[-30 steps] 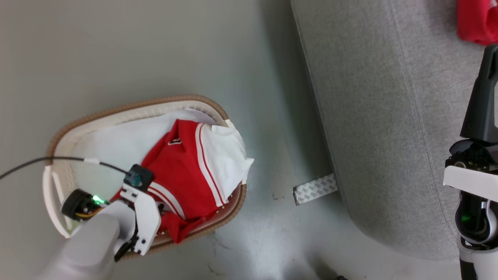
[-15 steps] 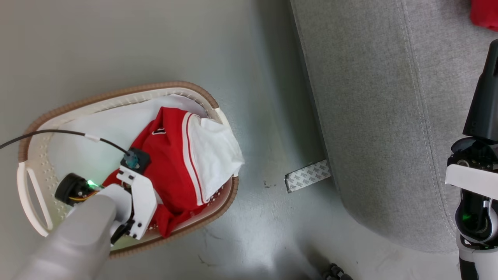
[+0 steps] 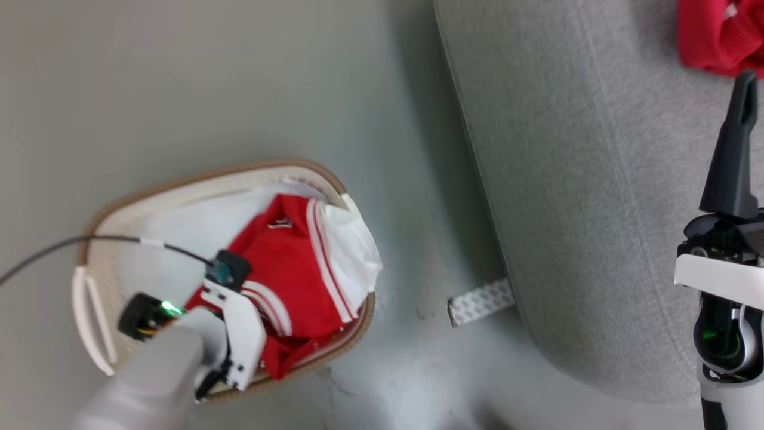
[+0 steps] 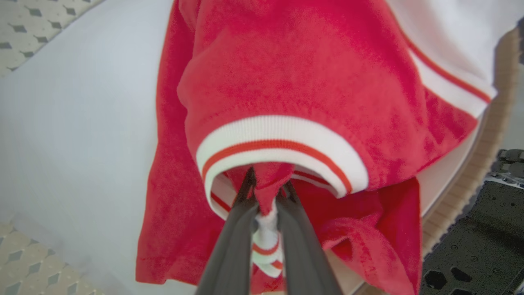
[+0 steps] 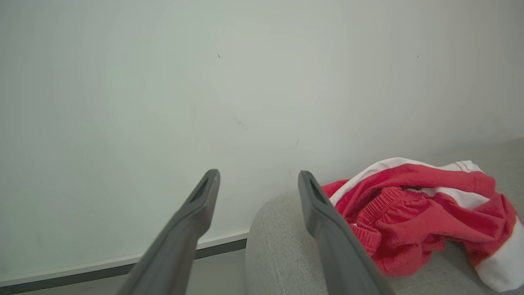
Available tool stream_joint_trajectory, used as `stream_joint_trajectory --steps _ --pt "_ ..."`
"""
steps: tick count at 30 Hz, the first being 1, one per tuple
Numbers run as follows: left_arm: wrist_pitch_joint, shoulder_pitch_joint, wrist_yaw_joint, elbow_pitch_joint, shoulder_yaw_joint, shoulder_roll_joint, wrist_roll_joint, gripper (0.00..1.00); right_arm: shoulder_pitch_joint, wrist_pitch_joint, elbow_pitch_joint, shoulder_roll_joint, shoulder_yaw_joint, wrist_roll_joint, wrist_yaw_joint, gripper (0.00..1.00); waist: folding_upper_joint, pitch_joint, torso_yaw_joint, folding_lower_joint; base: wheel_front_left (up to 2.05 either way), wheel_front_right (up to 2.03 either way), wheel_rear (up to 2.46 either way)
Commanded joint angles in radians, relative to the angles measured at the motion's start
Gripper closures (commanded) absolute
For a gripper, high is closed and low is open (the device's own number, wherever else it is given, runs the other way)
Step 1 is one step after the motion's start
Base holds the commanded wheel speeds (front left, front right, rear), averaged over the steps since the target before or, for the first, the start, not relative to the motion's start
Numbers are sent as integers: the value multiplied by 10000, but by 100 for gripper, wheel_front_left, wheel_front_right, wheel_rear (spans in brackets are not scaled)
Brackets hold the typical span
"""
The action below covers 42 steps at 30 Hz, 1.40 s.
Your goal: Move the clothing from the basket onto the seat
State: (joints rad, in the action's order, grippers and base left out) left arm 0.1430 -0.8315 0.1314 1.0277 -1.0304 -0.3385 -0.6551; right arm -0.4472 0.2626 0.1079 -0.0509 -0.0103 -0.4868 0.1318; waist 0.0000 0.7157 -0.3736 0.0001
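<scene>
Left hand [image 4: 268,184] | was open, now pinching clothing [image 4: 286,73] | inside basket [image 3: 197,177]

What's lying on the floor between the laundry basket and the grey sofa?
In the head view, mostly bare floor; one small white patterned strip lies at the sofa foot, apart from the basket.

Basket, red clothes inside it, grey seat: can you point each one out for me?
basket [image 3: 203,182]: head view, far brown rim.
red clothes [image 3: 280,269]: head view, red middle panel.
seat [image 3: 585,209]: head view, grey top.
</scene>
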Motion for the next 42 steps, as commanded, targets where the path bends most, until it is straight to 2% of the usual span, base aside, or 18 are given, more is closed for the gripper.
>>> stream_joint_trajectory --steps 1,7,16,24,31,42 --pt "-265 220 -17 52 -28 119 -215 100 121 30 -78 5 -39 140 -22 0 0 -653 260 -1 0 0 0" --pt "-1461 726 -17 44 -188 604 -615 100 436 30 -363 -7 44 544 -22 0 0 -2056 769 -1 0 0 0" --pt "-3265 1333 -17 -218 -344 1185 -1064 100 1083 25 -889 -426 303 657 -22 0 0 -4093 1676 -1 0 0 0" --pt "-3934 1641 -29 -835 -92 1478 -1435 100 1726 -173 -1120 -604 544 533 -22 0 0 -5542 2301 -1 0 0 0" --pt "-4063 1639 -301 -2138 453 1197 -1550 100 2347 -345 -1287 -524 812 426 -22 0 0 -6514 2629 -1 0 0 0" --pt "-3776 1323 -1458 -5801 1289 113 -1608 100 3177 -470 -1423 -293 1423 302 -22 0 0 -7359 2924 -1 0 0 0"
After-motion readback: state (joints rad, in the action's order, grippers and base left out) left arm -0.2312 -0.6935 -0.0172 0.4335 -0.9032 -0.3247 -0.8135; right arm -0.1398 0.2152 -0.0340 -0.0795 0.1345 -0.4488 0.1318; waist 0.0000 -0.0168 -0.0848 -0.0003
